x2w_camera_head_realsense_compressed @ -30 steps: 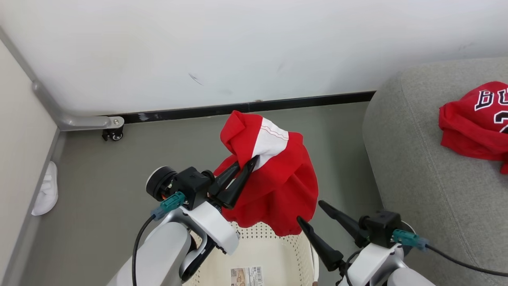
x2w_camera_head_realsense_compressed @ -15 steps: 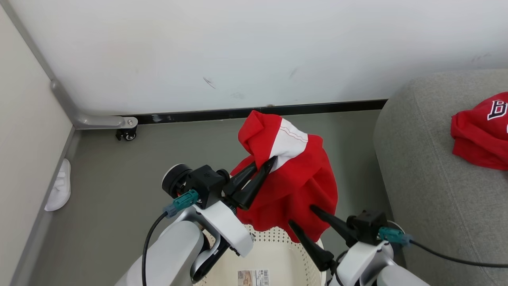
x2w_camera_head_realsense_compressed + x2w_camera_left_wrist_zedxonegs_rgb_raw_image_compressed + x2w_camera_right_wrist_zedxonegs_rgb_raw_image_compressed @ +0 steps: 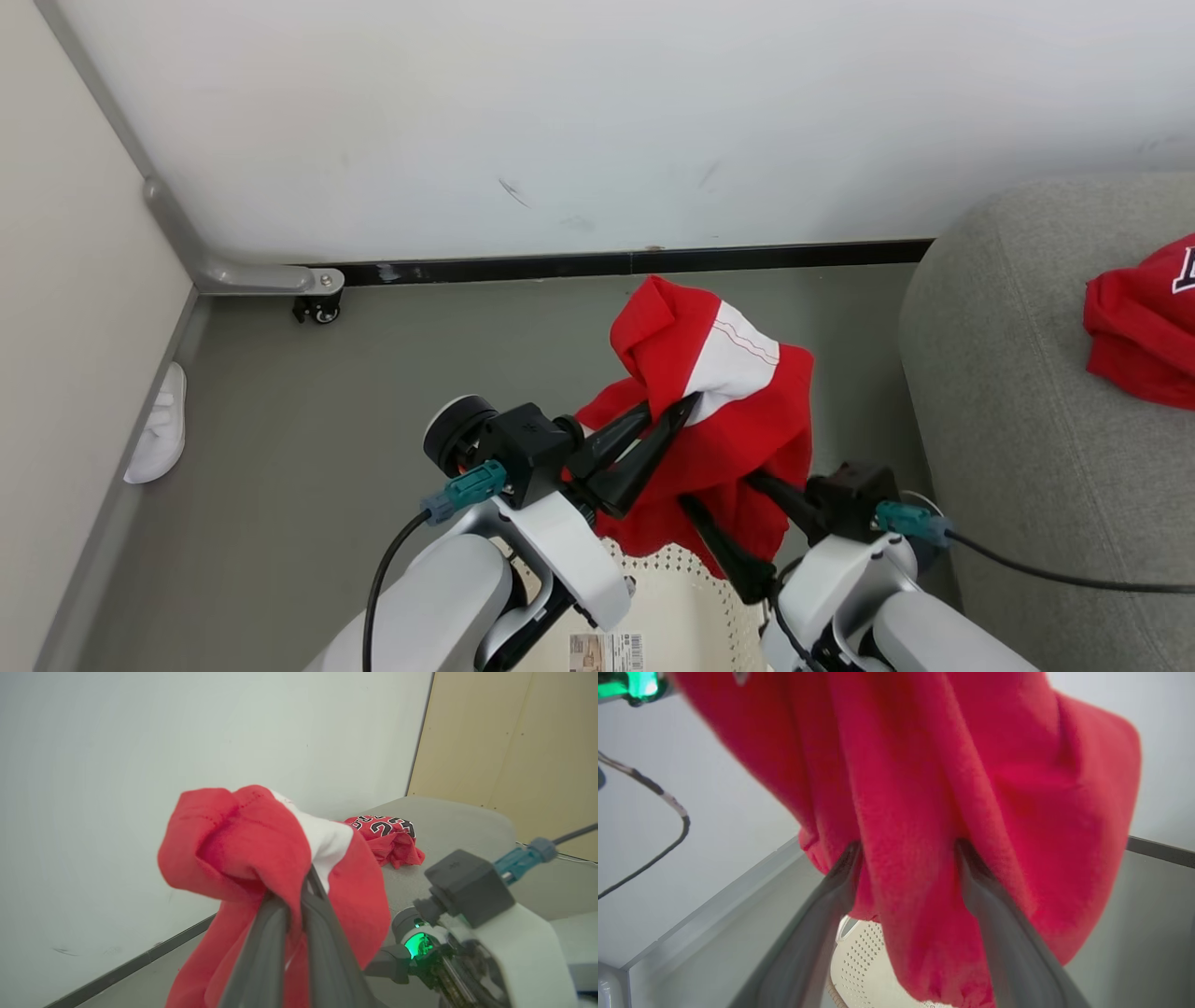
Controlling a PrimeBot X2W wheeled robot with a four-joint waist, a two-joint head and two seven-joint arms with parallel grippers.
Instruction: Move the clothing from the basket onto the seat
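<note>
step: second garment in transit; the shorts (image 3: 738,420) are lifted out of the basket (image 3: 691,597) and not yet over the sofa (image 3: 1008,420).
left gripper (image 3: 672,403): pinched tight on a bunched fold of the shorts by the white stripe, carrying their weight.
right gripper (image 3: 719,490): fingers spread, the hanging red cloth drooping between them; nothing clamped.
shorts: hanging in the air above the basket's far rim, the lower hem close over it.
jersey (image 3: 1139,327): already lying crumpled on the sofa, well in from its rounded left edge.
basket: low in the head view; the stretch of its floor that shows carries a paper label (image 3: 607,649).
next move: i judge closing the right fingers on the hanging cloth, for a two-handed hold above the basket.
risk: the trailing cloth could escape the right fingers.
</note>
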